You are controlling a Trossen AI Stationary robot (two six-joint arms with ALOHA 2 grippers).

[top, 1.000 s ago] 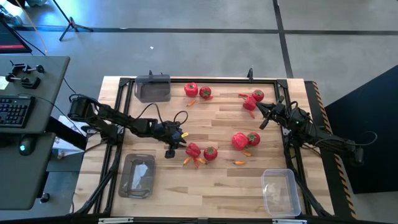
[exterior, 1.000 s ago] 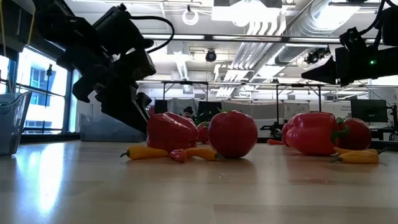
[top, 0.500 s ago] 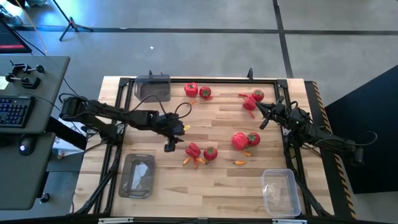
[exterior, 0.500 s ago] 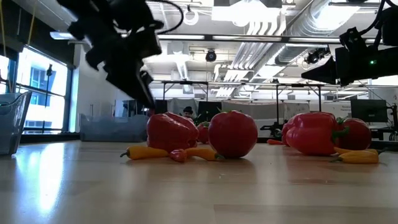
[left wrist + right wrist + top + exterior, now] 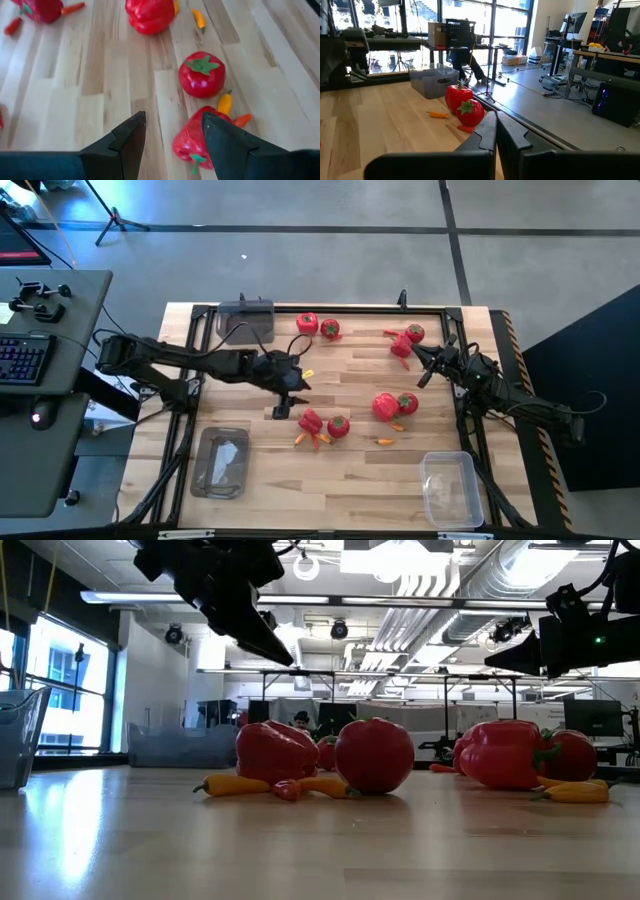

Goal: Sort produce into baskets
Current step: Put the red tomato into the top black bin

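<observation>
My left gripper (image 5: 288, 388) (image 5: 172, 131) is open and empty. It hovers well above the table, just on the far-left side of a red bell pepper (image 5: 311, 420) (image 5: 192, 142) and a round red fruit (image 5: 338, 426) (image 5: 202, 75) that lie on the wood with tiny orange pieces (image 5: 225, 104) beside them. It shows high up in the low view (image 5: 240, 600). My right gripper (image 5: 420, 366) (image 5: 495, 131) is shut and empty at the right, between a far pepper-and-fruit pair (image 5: 405, 340) and a nearer pair (image 5: 393, 406). Three clear tubs stand at the far left (image 5: 245, 321), near left (image 5: 220, 462) and near right (image 5: 450, 488).
Another pepper (image 5: 307, 323) and round fruit (image 5: 330, 329) lie near the far edge, next to the far-left tub. A slim orange piece (image 5: 384, 441) lies near the middle. A black frame (image 5: 330, 307) runs around the table. Bare wood shows at the near middle.
My left gripper has risen from just above the table to well above it, and has drifted a little toward the far and right edges. The pepper and fruit under it have stayed where they were.
</observation>
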